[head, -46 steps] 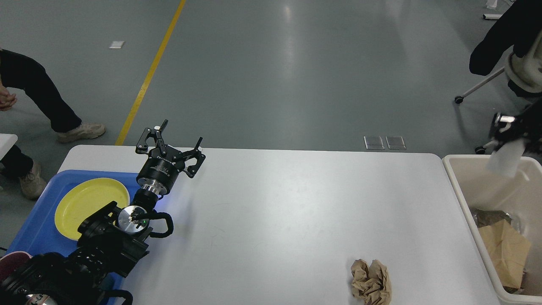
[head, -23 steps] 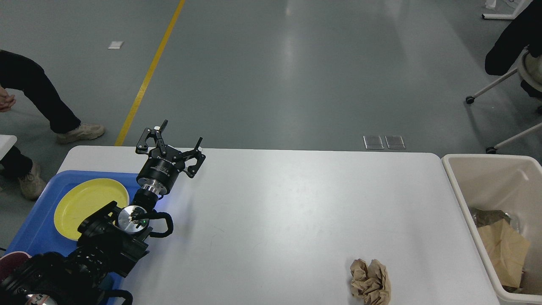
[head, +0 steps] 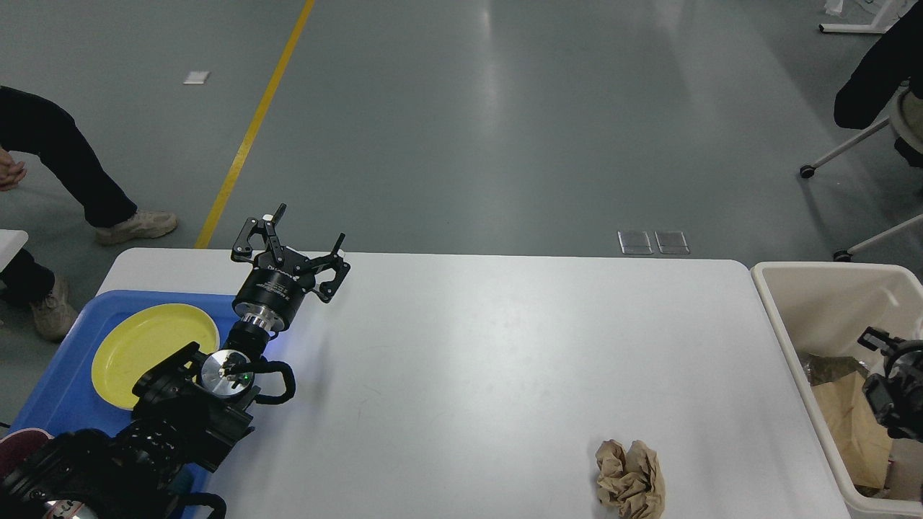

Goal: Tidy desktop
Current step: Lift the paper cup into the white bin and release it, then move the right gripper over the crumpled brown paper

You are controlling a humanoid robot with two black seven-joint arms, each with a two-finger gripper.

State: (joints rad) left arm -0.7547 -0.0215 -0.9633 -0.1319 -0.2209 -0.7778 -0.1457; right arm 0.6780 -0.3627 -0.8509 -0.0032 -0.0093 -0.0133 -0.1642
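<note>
Head view: a grey workshop floor with a yellow line (head: pixel 254 126) painted along it lies beyond the desktop (head: pixel 469 375), the wide white surface that fills the lower half of the picture. At its left end sits a blue tray (head: pixel 54 389) holding a yellow plate (head: pixel 144 346). A beige bin (head: pixel 807 317) stands against its right end, with brown paper (head: pixel 854 425) inside. One crumpled paper ball (head: pixel 631 479) rests on the desktop near the front edge, towards the right, with bare surface all round it. A person's legs (head: pixel 65 169) show at the far left, and a wheeled chair (head: pixel 876 151) at the far right.

My left arm comes in from the lower left, crossing over the tray's near corner and part of the plate. My left gripper (head: pixel 297 245) is raised above the desktop's back left area, fingers spread apart and holding nothing. White lettering on its black body is too small for me to read.

My right gripper (head: pixel 890 371) enters at the right edge, above the bin. It is dark and cut off by the frame, so I cannot tell how its fingers stand.
</note>
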